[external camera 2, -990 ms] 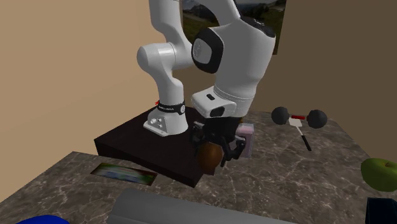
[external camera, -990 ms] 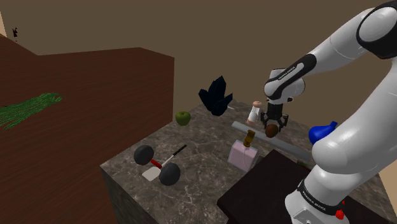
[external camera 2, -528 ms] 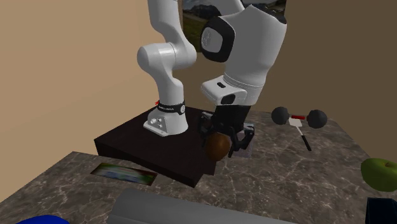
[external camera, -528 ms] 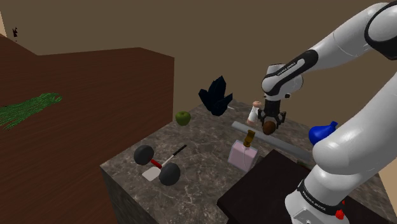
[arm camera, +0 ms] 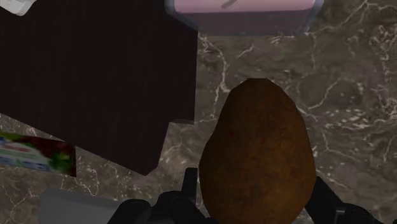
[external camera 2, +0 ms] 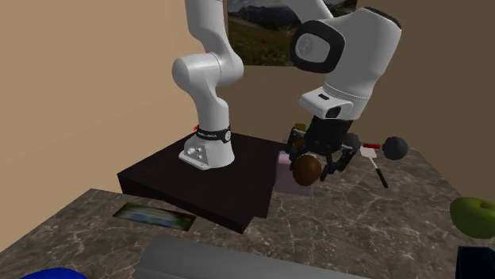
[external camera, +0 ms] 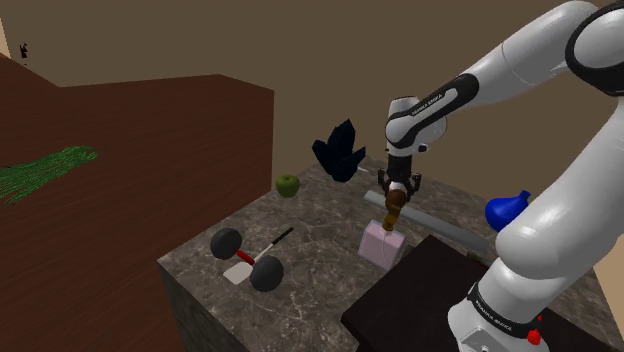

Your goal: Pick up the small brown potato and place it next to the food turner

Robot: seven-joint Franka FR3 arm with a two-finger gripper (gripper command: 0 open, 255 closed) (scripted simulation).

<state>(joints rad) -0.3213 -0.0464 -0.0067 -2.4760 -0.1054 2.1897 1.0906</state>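
Item: small brown potato (arm camera: pixel 257 156), clasped between the fingers of the black gripper (external camera 2: pixel 316 168), which is clenched on it and holds it clear above the marble counter (external camera: pixel 320 225), close by a pale pink bottle (external camera: pixel 382 243) that stands beside the dark stand (arm camera: pixel 89 83). Food turner (external camera: pixel 240 271): white blade, black handle, lying flat between the two weights of a black dumbbell (external camera: pixel 226 243) near the counter's corner, well apart from the potato. Also on the counter: one green apple (external camera: pixel 287 185).
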